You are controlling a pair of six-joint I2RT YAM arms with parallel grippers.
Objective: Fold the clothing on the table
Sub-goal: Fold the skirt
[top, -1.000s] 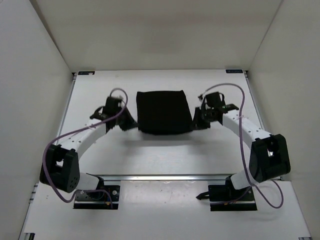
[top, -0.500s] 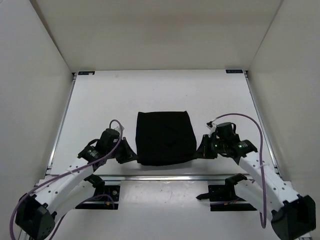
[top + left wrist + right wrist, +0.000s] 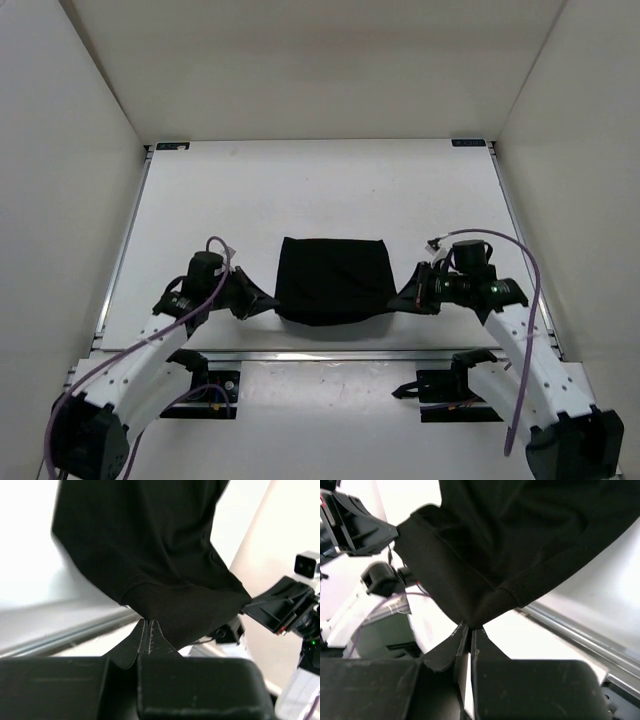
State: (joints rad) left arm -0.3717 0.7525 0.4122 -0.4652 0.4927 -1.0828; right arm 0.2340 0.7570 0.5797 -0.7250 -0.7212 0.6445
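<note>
We see the left gripper (image 3: 148, 626) with its jaws pressed together on a hemmed corner of the clothing (image 3: 150, 555), thin cloth nipped between the two black tips. The right gripper (image 3: 470, 628) pinches the other near corner the same way, jaws closed on the fabric.

From above, the cloth is stretched between the two grippers close to the near edge of the table (image 3: 300, 190), about midway between its left and right edges. Its near hem sags a little between the pinched corners. Both wrist views show those corners raised clear of the surface, but we cannot tell whether the far part rests on it.

The table is flat and white, with a thin metal rail (image 3: 330, 352) along the near edge and others down the sides. Plain white walls (image 3: 320, 60) close it in on three sides.

We count one piece of clothing, two grippers and two arms.

The cloth reads as a plain black rectangle. Its long axis runs left to right, parallel to the near edge, and its short sides face the grippers.
</note>
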